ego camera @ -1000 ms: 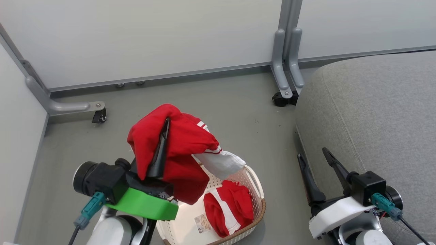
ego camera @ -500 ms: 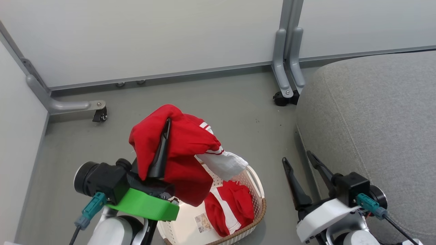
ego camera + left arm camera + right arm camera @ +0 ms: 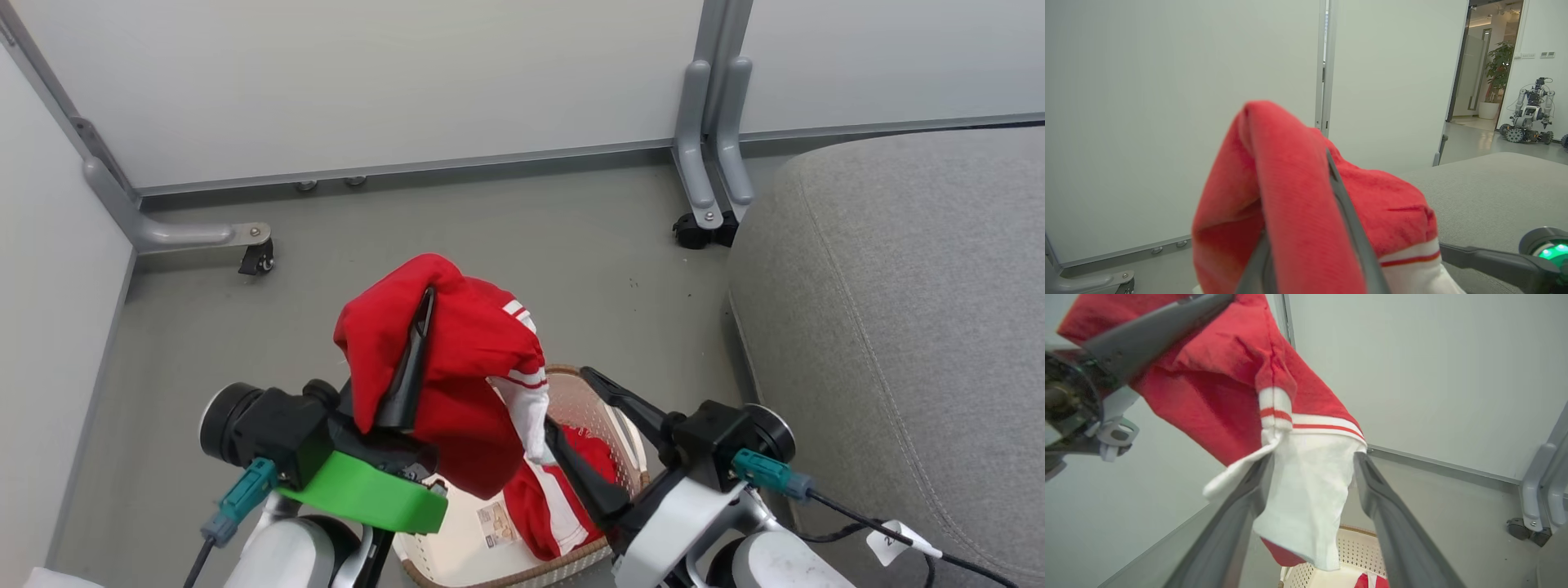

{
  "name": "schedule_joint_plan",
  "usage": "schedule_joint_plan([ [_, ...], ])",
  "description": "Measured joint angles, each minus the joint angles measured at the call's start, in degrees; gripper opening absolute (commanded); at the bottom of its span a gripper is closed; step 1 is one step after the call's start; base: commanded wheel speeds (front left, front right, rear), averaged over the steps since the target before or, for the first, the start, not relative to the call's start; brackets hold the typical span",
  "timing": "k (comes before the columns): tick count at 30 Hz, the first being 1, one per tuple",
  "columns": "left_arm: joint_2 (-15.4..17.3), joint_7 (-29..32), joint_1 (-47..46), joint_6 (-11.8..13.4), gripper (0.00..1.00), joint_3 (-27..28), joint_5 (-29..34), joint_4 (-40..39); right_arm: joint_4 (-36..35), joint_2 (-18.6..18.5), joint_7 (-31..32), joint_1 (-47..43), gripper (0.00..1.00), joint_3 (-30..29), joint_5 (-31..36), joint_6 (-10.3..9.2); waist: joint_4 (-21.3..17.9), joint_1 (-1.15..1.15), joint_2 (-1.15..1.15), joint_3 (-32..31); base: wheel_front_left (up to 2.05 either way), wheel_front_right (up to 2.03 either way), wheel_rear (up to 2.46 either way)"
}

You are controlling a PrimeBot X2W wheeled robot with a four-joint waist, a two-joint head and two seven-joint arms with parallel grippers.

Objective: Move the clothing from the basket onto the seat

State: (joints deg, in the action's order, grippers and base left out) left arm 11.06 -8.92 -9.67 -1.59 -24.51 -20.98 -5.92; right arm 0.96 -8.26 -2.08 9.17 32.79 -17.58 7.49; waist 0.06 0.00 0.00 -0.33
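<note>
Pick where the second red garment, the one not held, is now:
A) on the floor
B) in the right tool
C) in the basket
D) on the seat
C: the second garment lies inside the basket, below the held garment that the shut left tool holds up.

The garment (image 3: 478, 343) in my left pincer (image 3: 426, 296) is soft, fuzzy red cloth with smoother white trim. The basket (image 3: 571, 404) is shiny perforated plastic with a woven-look rim. The seat (image 3: 898, 310) is coarse, matt grey fabric. My fingers (image 3: 408, 384) are matt dark plastic.
</note>
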Motion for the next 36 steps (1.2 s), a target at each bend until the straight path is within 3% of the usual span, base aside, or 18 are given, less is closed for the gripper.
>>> schedule_joint_plan([
  [8,-0.4,-0.1,-0.7,-0.4,0.00,-1.1,-0.1,0.2,3.6,-0.7,-0.5,7.1,1.00,8.8,-4.3,0.00,1.2,0.00,0.00,0.3,0.00,0.00,0.00],
  [17,-0.9,-0.2,-1.4,-1.0,0.00,-2.7,-0.2,0.0,12.5,1.5,-2.8,15.3,1.00,15.7,-7.8,0.00,2.3,0.00,0.00,0.8,0.00,0.00,0.00],
  [27,-1.2,0.0,-1.9,-1.4,0.00,-4.1,-0.5,-0.1,21.8,4.6,-7.8,20.8,1.00,17.3,-9.0,0.00,3.0,0.00,0.00,0.8,0.00,0.00,0.00],
  [36,-1.2,0.0,-2.1,-1.5,0.00,-4.8,-0.9,-0.1,23.1,5.3,-10.9,22.8,1.00,19.0,-11.7,0.00,3.1,0.00,0.00,0.9,0.00,0.00,0.00],
])
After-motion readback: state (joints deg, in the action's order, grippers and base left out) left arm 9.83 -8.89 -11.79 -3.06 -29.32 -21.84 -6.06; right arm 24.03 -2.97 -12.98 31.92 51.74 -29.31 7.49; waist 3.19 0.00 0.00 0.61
